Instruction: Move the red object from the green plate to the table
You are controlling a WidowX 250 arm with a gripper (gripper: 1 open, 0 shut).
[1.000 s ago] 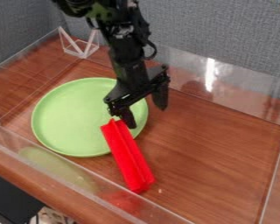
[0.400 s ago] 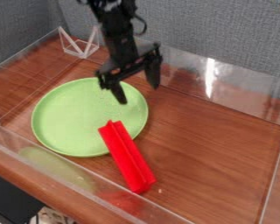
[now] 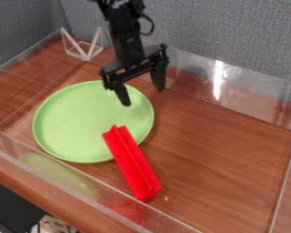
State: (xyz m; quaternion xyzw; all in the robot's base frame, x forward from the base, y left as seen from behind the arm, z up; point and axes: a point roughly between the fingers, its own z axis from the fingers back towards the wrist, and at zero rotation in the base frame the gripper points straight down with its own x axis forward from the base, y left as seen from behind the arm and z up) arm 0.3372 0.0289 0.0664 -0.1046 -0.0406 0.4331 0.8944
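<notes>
The black gripper [image 3: 142, 95] hangs near the top centre of the frame, its fingers spread wide with nothing between them, over the upper right part of the green plate [image 3: 77, 123]. Below it, toward the bottom centre, lies the red block [image 3: 134, 164]: its upper end overlaps the plate's lower right side, while most of its length reaches out over the wooden tabletop [image 3: 215, 150]. That overlap is the main worry—if the job is judged finished here, the block may still count as partly on the plate, its near end perhaps propped on the rim. Another grasp or a nudge could mend that, but a push toward the upper left would slide it back in, and a low sweep of the fingers could catch the rim and drag plate and block together. Too hard a shove downward might jam the far end against the clear acrylic wall [image 3: 105, 196] along the bottom—it lies close already.
</notes>
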